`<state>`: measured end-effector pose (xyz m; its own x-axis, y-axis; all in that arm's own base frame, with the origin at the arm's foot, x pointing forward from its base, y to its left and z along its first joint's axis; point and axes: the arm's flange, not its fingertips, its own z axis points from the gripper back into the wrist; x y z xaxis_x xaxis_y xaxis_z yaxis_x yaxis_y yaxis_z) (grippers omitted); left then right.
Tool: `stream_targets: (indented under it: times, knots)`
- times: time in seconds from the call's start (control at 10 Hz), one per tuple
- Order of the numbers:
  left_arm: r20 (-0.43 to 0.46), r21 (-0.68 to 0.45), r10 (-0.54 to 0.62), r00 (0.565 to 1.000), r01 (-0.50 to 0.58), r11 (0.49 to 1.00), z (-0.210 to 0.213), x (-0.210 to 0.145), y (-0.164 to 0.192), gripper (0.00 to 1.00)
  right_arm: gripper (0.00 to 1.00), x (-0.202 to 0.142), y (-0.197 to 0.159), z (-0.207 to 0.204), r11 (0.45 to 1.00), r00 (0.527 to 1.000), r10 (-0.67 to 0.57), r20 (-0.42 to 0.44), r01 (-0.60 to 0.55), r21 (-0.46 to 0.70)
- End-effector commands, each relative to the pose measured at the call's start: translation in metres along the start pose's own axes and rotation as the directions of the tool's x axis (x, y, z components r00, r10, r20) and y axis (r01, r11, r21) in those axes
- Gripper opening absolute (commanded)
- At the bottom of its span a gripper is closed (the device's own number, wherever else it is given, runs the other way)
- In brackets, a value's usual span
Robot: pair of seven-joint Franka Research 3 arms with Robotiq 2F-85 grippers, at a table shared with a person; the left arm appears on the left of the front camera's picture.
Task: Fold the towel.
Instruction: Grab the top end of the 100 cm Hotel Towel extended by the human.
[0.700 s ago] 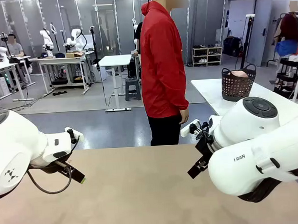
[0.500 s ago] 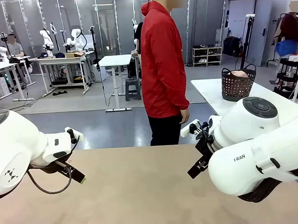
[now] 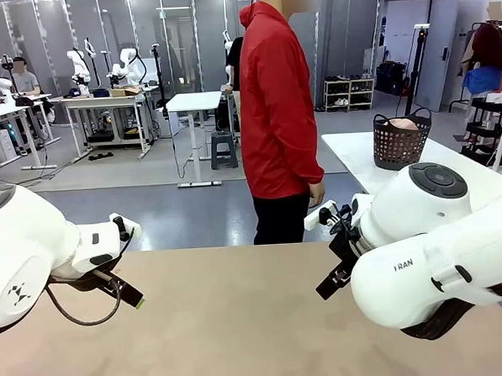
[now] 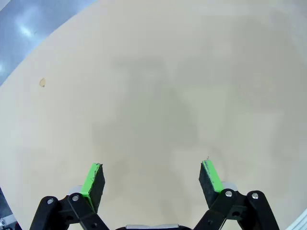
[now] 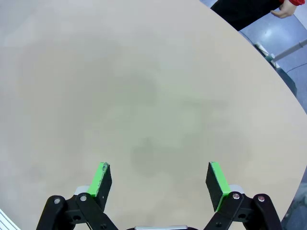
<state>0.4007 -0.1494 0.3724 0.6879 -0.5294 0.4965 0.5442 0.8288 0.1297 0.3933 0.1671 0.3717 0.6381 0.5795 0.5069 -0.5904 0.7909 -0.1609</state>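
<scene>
The left end effector (image 4: 151, 168) and the right end effector (image 5: 158, 168) each hang with their 2 green pads spread wide above the bare tan surface (image 3: 241, 323), gripping nothing. The towel (image 3: 403, 123) lies bunched in a black basket (image 3: 398, 151) on a separate white surface (image 3: 350, 157) in the upper right of the front view. It is to the right of a person in a red jacket (image 3: 273, 102).
</scene>
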Motion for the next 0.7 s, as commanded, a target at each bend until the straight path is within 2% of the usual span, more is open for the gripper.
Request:
stream_targets:
  times: [0.0,0.1,0.2,0.3,0.5,0.6]
  knots:
    - [0.000,0.000,0.000,1.000,0.000,1.000,0.000,0.000,0.000,1.00,1.00,0.000,0.000,0.000,1.000,1.000,-0.002,0.000,0.002,0.000]
    - [0.000,0.000,0.000,1.000,0.000,1.000,0.000,0.000,0.000,1.00,1.00,0.000,0.000,0.000,1.000,1.000,-0.002,0.000,0.002,0.000]
    - [0.004,0.024,-0.052,0.999,0.052,0.998,0.019,0.019,0.005,1.00,1.00,0.000,0.000,0.000,1.000,1.000,0.000,0.000,0.000,0.000]
    - [-0.033,-0.019,-0.028,0.999,0.027,0.999,0.049,0.038,0.015,1.00,1.00,0.021,-0.010,0.030,0.987,0.996,-0.059,-0.073,0.069,0.143]
    - [-0.075,-0.215,0.046,0.996,-0.061,0.975,0.103,0.055,0.058,1.00,1.00,0.047,-0.039,0.074,0.954,0.991,-0.124,-0.054,0.134,0.269]
    - [-0.088,-0.346,0.070,0.994,-0.096,0.933,0.127,0.054,0.078,1.00,1.00,0.053,-0.057,0.098,0.916,0.985,-0.165,-0.047,0.171,0.362]
